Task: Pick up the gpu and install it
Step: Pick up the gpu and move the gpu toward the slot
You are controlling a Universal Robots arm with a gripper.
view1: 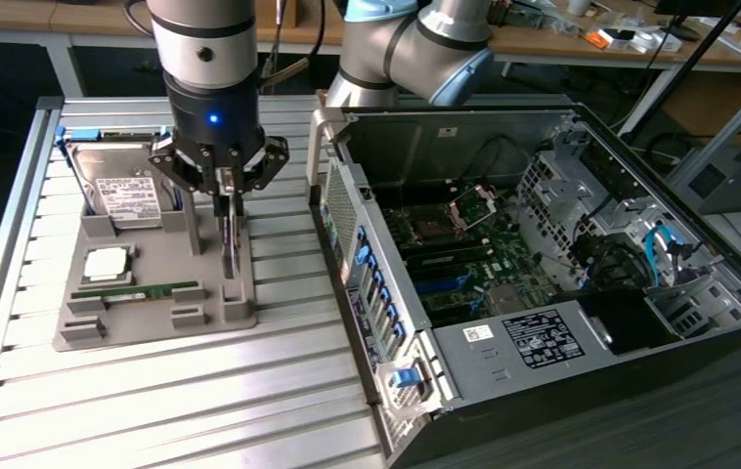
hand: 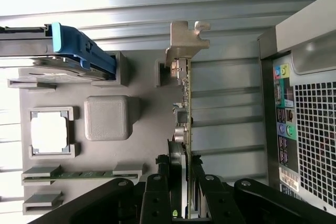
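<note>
End effector [view1: 227,198] pinched shut on the gpu [view1: 230,249]; card upright on edge at grey holder [view1: 149,327].

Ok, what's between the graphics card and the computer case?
Only bare table slats between the card and the case, plainest in the wrist view.

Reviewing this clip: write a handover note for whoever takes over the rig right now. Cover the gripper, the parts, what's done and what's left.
Gripper: shut on the graphics card, gripping its upper edge from above.
Graphics card: upright on edge at its slot in the grey tray, to the exterior view's left of the open computer case. Whether it is clear of the slot cannot be told.
Other parts: the hard drive and memory stick sit in the tray.
Done: card grasped.
Left: the card is not yet in the case.
</note>
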